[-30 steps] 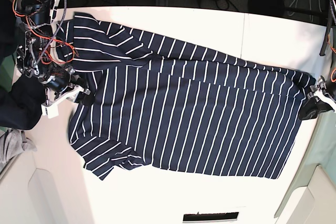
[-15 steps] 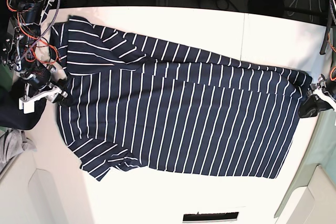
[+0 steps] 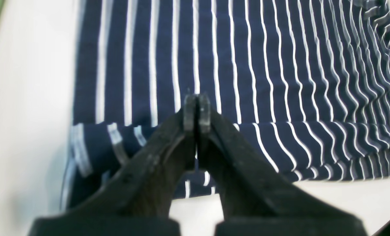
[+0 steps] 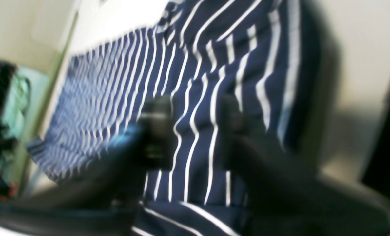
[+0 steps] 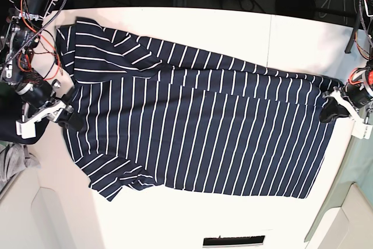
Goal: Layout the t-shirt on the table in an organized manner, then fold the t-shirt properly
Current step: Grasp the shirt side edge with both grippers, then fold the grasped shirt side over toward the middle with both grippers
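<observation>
The t-shirt [image 5: 198,132] lies spread across the table [image 5: 303,33], mostly flat, creases lower left; the far edge is folded over. The left gripper [image 3: 196,111], pressed together, hovers over the right-hand hem; the right gripper [image 4: 191,124] hovers spread, upper left.
</observation>
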`<state>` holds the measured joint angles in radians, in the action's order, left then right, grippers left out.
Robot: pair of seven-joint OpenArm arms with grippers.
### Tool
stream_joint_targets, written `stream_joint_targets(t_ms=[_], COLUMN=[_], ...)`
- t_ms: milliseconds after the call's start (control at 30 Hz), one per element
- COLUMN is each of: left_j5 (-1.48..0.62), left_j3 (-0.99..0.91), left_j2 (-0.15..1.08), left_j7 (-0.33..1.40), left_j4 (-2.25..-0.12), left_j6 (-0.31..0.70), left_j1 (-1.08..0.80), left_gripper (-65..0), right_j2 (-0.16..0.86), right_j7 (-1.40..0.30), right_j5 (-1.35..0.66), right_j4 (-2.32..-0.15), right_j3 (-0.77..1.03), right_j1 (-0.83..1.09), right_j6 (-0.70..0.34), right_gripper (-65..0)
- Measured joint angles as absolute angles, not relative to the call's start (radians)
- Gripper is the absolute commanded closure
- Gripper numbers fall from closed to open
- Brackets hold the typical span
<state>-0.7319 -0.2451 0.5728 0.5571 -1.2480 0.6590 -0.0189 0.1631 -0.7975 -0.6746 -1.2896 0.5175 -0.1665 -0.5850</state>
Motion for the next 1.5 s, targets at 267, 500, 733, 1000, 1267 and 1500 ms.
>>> stream_joint_targets(t_ms=[267,500,733,1000,1267,1500], left_j5=[-0.501,-0.454,-0.463,-0.445,-0.443,-0.445], left_j3=[-0.091,-0.091,-0.097,-0.117,-0.204,-0.21], left_j2=[0.483,0.465,0.466,0.465,0.466,0.471], left_j7=[0.489,0.462,0.42,0.456,0.466,0.465], left_j4=[-1.204,-1.201,-1.262,-1.485,-1.562,-1.562], left_j6=[0.509,0.508,0.509,0.451,0.449,0.449], left_j1=[-0.02,-0.046,-0.157,-0.32,-0.299,-0.193], left_gripper=[0.0,0.0,0.0,0.0,-2.4,-15.8], right_j2=[0.152,0.191,0.215,0.248,0.248,0.247], right_j7=[-0.708,-0.694,-0.673,-0.693,-0.631,-0.522], right_j5=[-0.419,-0.398,-0.492,-0.496,-0.49,-0.481], right_j4=[-1.235,-1.22,-1.262,-1.414,-1.468,-1.463], right_j3=[0.257,0.088,0.089,0.093,0.15,0.283], right_j1=[-0.166,-0.118,-0.011,0.119,0.092,-0.047], right_j6=[-0.584,-0.583,-0.583,-0.582,-0.579,-0.509], right_gripper=[0.0,0.0,0.0,0.0,-1.5,-21.5])
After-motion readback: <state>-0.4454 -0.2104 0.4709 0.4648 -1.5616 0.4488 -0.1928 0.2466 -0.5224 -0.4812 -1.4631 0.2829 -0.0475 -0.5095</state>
